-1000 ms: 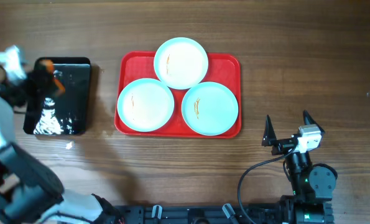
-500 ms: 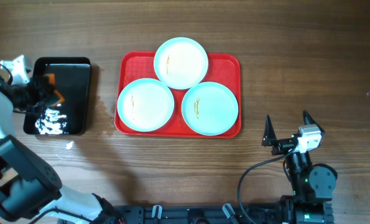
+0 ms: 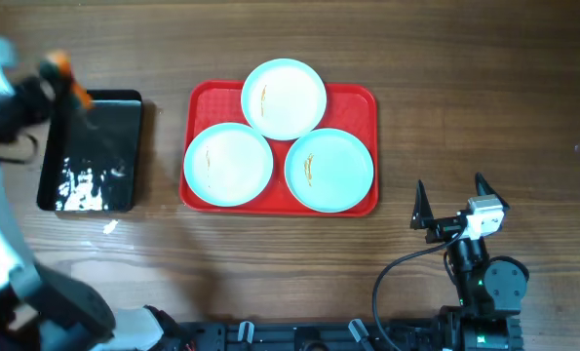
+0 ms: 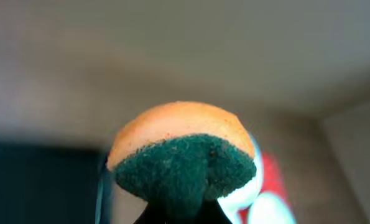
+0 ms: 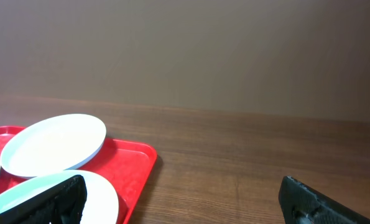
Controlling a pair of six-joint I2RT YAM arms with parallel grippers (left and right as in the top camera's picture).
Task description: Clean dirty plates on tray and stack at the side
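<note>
Three pale blue-white plates lie on the red tray: one at the back, one front left, one front right. Each has a thin orange-brown smear. My left gripper is raised at the far left, above the black tray's back edge, shut on an orange sponge with a dark green scrub side. My right gripper is open and empty, well above the table right of the red tray. The right wrist view shows the red tray's corner and three plates, one only partly in view.
A smaller black tray with wet glints stands at the left. A small white scrap lies on the wood in front of it. Bare wooden table lies right of the red tray.
My left gripper has lifted the sponge off the black tray and moved it up and toward the back. The right arm and the plates have not moved.
</note>
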